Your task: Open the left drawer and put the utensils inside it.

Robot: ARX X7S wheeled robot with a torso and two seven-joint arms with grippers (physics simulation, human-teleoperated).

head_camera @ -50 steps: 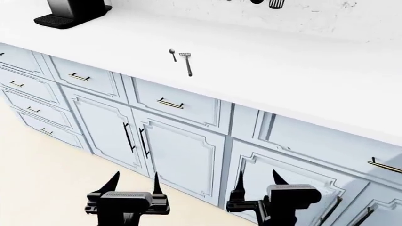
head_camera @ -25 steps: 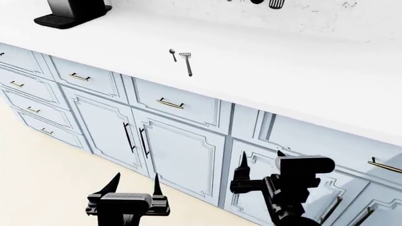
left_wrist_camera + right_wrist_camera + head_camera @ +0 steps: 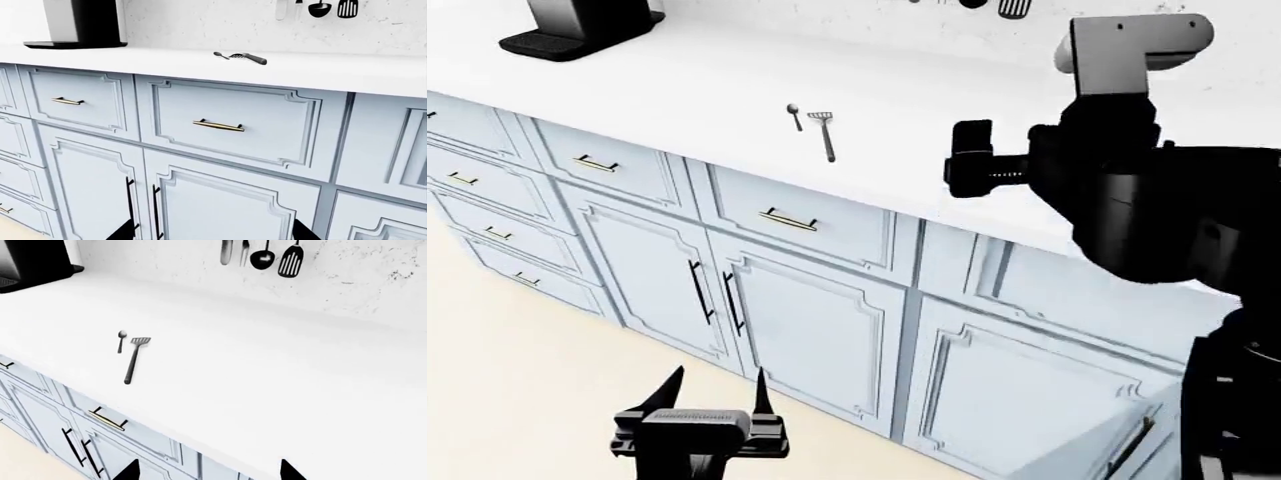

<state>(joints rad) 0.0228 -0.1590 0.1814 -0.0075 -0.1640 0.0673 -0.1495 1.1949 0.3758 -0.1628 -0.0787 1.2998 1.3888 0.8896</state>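
The left drawer [image 3: 601, 163], narrow with a brass bar handle, is sitting closed under the white table [image 3: 988, 130], left of the wider drawer [image 3: 794, 218]. The left tool [image 3: 710, 390] is hanging low before the cabinet doors [image 3: 761, 300], its fingers spread and holding nothing. On the table, the spoon [image 3: 794, 113] and the slotted spatula [image 3: 825, 133] are lying just beside each other. The right tool [image 3: 968, 160] is hovering raised near the table edge; it is spread.

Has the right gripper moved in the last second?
Yes. The right gripper rose from low in front of the cabinet doors to the level of the countertop; the left gripper stayed low.
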